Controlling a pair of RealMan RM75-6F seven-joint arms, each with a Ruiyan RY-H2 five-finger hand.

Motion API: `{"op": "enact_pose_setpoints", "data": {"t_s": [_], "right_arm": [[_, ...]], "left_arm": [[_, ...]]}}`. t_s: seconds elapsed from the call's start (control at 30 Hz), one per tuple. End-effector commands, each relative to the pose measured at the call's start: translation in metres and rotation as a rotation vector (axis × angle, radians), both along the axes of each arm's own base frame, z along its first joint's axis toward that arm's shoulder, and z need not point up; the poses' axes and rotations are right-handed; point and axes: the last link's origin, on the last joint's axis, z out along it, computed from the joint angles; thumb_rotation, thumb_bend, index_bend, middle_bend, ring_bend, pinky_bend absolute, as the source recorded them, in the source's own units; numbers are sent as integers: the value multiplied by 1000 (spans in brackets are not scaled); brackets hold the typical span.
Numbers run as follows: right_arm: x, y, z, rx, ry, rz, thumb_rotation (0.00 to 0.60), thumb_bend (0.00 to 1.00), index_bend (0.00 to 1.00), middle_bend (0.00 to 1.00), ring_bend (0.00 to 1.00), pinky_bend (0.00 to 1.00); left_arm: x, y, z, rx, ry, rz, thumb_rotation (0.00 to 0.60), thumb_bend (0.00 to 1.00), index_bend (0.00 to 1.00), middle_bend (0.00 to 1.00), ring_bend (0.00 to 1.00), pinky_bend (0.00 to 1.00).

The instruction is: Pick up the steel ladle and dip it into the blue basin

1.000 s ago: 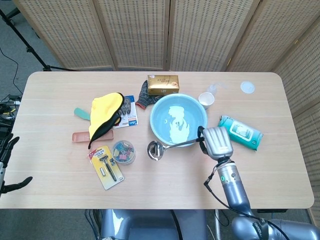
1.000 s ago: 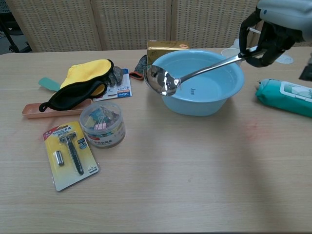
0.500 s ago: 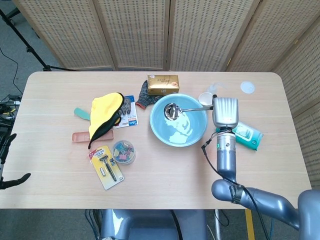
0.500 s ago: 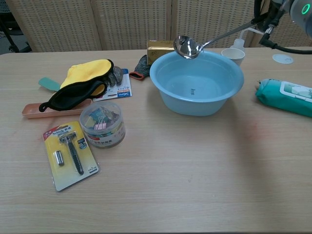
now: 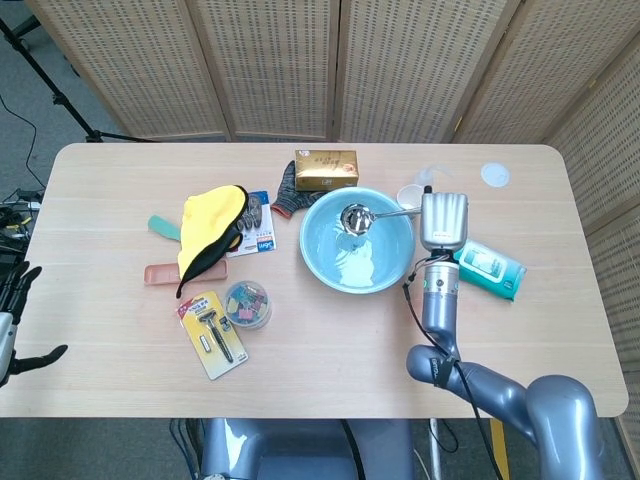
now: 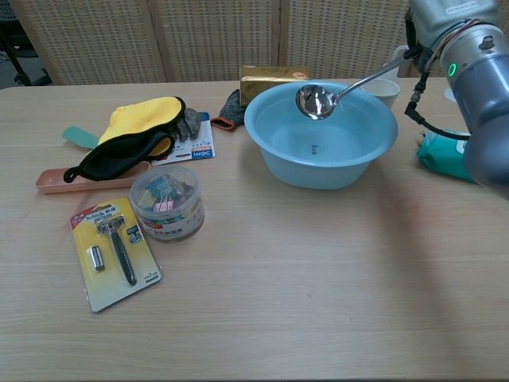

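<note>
Hovering over the blue basin [image 5: 357, 240], the steel ladle [image 6: 316, 100] hangs with its bowl inside the rim but, as far as I can judge, clear of the bottom, so the dip looks not yet finished. The right hand [image 5: 443, 220] grips the far end of the handle, fingers clamped on it, a hold that lets the bowl reach across to the middle. The left hand [image 5: 12, 325] waits at the table [image 5: 330, 370] edge, fingers apart, holding nothing.
</note>
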Motion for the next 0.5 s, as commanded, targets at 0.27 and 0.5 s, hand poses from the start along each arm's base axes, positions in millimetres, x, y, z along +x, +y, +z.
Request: {"op": "enact_pose_setpoints", "data": {"t_s": [0.27,0.5], "right_arm": [[-2,-4,-25,-1,136,28,600,1000,846,996,936,1000],[-13,-7,-33,-3,241,45,600,1000,848,997,938,1000]], "left_arm": [[-1,2,-2,-8,1,6,600,0,0,0,0,0],[-2,3,-2,-5,2,12,600,0,0,0,0,0]]}}
